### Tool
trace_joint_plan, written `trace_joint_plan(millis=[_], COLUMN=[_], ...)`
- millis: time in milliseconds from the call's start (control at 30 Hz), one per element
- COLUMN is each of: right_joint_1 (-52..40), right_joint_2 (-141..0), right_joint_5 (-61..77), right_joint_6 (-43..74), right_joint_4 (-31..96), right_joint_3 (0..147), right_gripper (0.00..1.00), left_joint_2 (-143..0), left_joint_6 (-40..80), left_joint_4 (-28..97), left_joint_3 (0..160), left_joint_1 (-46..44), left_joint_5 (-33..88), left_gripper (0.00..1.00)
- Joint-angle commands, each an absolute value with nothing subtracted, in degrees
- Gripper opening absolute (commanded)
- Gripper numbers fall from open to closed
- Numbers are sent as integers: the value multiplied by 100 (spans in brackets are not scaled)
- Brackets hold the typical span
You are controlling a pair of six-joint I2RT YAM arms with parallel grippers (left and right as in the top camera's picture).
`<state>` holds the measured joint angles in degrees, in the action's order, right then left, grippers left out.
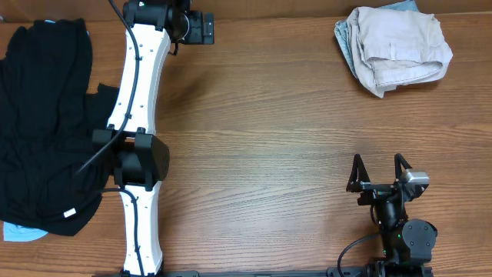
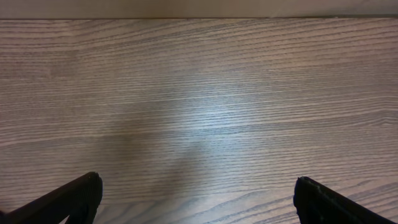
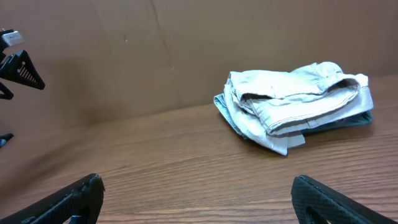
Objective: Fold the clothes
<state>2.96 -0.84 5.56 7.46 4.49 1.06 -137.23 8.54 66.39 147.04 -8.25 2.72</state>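
The pale beige shorts (image 1: 396, 50) lie folded in a bundle at the table's far right, and the right wrist view shows them (image 3: 298, 102) ahead against the back wall. A pile of black clothes (image 1: 42, 123) covers the table's left side. My left gripper (image 1: 207, 29) is at the far edge, left of centre, open over bare wood (image 2: 198, 193) with nothing between its fingers. Near the front right, my right gripper (image 1: 377, 159) stands open and empty (image 3: 198, 190), pointing toward the shorts and well short of them.
A light blue-grey cloth (image 1: 344, 38) peeks out under the beige shorts. Another pale blue piece (image 1: 19, 231) shows under the black pile at the front left. My left arm (image 1: 138, 115) stretches along the black pile's right edge. A brown wall (image 3: 124, 56) backs the table.
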Motion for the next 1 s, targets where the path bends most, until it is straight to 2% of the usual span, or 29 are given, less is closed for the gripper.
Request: trace_joint_plan(millis=[0, 600, 800, 967], right_joint_1=[268, 268, 268, 268], right_joint_2=[-16, -16, -16, -16], right_joint_5=[506, 506, 506, 506], right_joint_6=[744, 746, 746, 744], right_joint_4=[421, 421, 421, 421], right_joint_3=[45, 45, 45, 45], right_gripper=[100, 100, 100, 100], left_joint_2=[-13566, -13249, -12317, -10726], left_joint_6=[770, 770, 770, 727], left_joint_4=[6632, 6646, 6718, 6377], left_joint_3=[14735, 14735, 14536, 12921], left_joint_1=[-864, -945, -982, -884], left_joint_5=[235, 235, 235, -62], left_gripper=[100, 100, 100, 100])
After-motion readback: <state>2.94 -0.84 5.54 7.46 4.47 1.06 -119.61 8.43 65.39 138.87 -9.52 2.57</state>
